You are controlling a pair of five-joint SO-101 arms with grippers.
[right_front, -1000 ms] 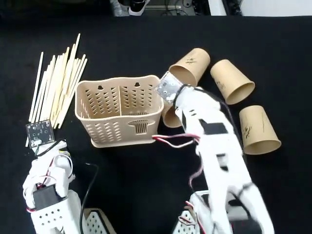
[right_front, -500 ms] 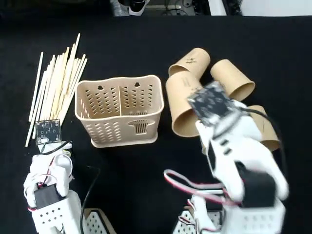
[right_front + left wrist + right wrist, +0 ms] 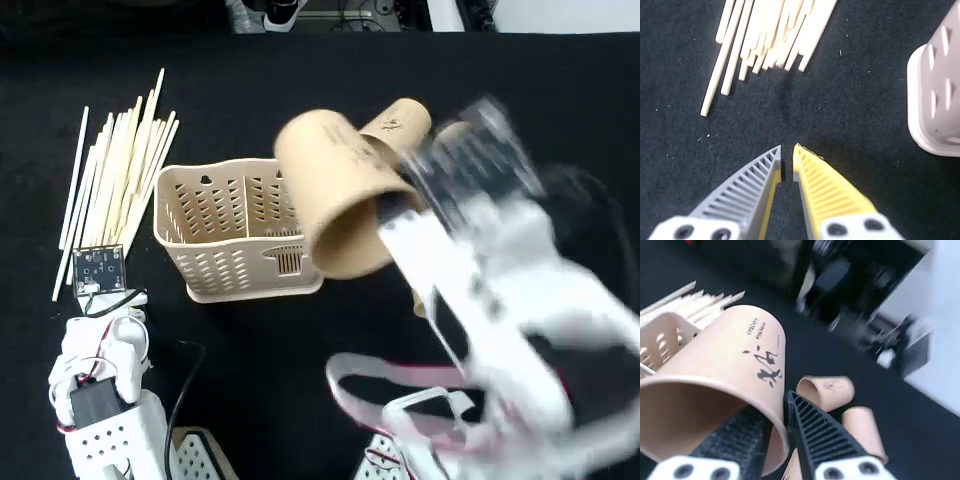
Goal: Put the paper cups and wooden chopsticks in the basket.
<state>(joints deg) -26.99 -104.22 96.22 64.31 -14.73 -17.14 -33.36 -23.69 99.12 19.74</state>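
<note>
My right gripper (image 3: 777, 405) is shut on the rim of a brown paper cup (image 3: 725, 375), one finger inside and one outside. In the high view this cup (image 3: 335, 195) hangs tilted in the air by the right end of the beige basket (image 3: 245, 225), held by the right gripper (image 3: 388, 207). Further cups lie on their sides behind it (image 3: 400, 122) (image 3: 827, 390) (image 3: 862, 425). Wooden chopsticks (image 3: 115, 170) (image 3: 775, 35) lie in a loose bundle left of the basket. My left gripper (image 3: 787, 150) is shut and empty, low over the cloth just short of the chopstick ends.
A black cloth covers the table. The basket's corner (image 3: 935, 95) stands close to the left gripper's side. The left arm's body (image 3: 95, 400) sits at the near left edge. Cables and equipment lie beyond the table's far edge.
The right arm has lifted the cup off the table and swung it up and left toward the basket. The left arm has stayed almost still.
</note>
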